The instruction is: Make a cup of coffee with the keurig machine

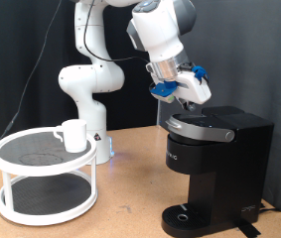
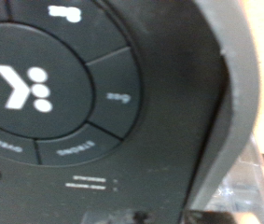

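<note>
At the exterior view's left, around eight o'clock, stands a white two-tier round rack with dark mesh shelves, and the cup sits upright on its upper shelf near the right-hand rim, handle turned to the left. Behind it, around eleven o'clock, rises the white robot arm, whose base is partly hidden by the rack and the cup; a black cable hangs down the dark wall beside it. The arm bends over to about one o'clock, where the gripper with blue fittings hangs just above the closed lid of the keurig machine. The fingertips stay clear of the dark lid, not touching it, but how far apart the fingers stand cannot be made out, and nothing is seen between them. The machine fills the four o'clock area on a wooden table, its drip base at six o'clock and its right side just inside the frame edge. The wrist view is a blurred close-up of the machine's top: a round button panel with a white logo and small illegible labels, with no fingers visible.
</note>
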You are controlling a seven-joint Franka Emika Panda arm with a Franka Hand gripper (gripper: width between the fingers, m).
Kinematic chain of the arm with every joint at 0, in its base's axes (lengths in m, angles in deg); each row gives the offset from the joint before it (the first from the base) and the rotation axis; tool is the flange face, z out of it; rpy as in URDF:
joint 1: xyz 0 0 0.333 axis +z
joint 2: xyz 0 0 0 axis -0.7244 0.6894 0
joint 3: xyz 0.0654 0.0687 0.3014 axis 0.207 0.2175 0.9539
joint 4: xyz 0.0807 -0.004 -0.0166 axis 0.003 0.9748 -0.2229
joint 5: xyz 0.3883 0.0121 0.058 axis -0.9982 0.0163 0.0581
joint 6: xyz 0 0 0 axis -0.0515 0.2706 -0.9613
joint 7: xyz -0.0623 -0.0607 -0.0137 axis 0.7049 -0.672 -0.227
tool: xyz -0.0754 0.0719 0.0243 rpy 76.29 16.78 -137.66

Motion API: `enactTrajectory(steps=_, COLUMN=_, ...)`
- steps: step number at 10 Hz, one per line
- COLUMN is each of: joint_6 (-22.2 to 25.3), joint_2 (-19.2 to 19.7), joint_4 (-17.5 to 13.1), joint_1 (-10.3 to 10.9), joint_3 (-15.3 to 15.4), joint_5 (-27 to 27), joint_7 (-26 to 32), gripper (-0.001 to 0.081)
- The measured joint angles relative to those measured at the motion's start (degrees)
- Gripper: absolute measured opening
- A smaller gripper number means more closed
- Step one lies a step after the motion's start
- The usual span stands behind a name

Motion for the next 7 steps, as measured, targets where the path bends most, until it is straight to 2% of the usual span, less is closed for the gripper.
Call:
enactTrajectory(steps=3, joint_6=0.2, joint_2=-0.5, joint_4=0.7, joint_1=0.0, joint_3=0.7, joint_5=1.6, joint_7=-1.6, gripper=0.0)
enactTrajectory(steps=7, joint_6=-0.5, joint_2=-0.1, joint_4=1.8, joint_1=0.0, joint_3=2.1, joint_5=5.2, joint_7=-6.6, gripper=0.0)
